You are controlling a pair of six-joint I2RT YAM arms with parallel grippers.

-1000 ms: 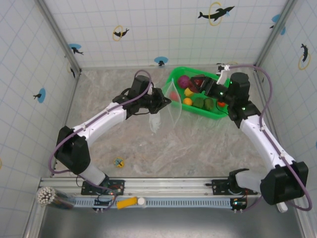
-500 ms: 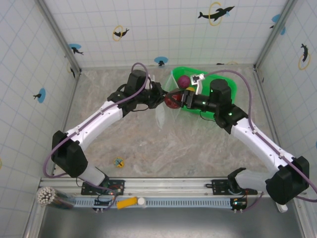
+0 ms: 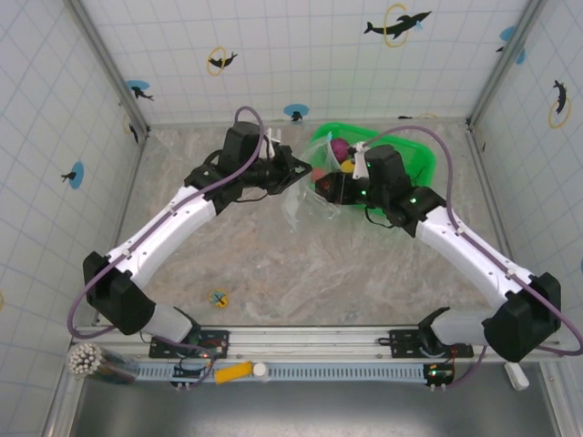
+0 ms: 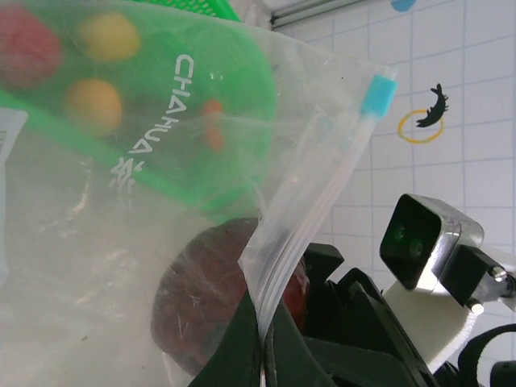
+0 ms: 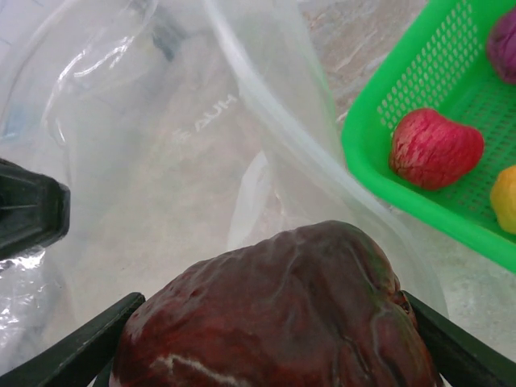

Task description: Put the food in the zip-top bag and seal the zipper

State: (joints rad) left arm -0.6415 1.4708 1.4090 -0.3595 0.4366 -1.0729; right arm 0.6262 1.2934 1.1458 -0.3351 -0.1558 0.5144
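- The zip-top bag [image 3: 305, 202] hangs clear of the table with its mouth gaping toward the right arm; a second ago it drooped lower and nearer, so it has been lifted to meet the food.
- The right gripper [image 3: 330, 188] was over the basket a second ago; it has swung left to the bag's mouth. Its jaws stand wide, clamped on either side of a dark maroon fruit [image 5: 266, 314]; whether the fruit is past the lip I cannot tell.
- The left gripper [image 4: 262, 355] is pinched fully tight on the zipper [image 4: 322, 201], holding that edge up; the strip is unsealed.
- Beyond, the green basket [image 3: 414, 155] holds a red fruit [image 5: 435, 147], a yellow piece [image 5: 504, 197] and a purple piece [image 3: 338, 147]; I'd say most of the loading remains.
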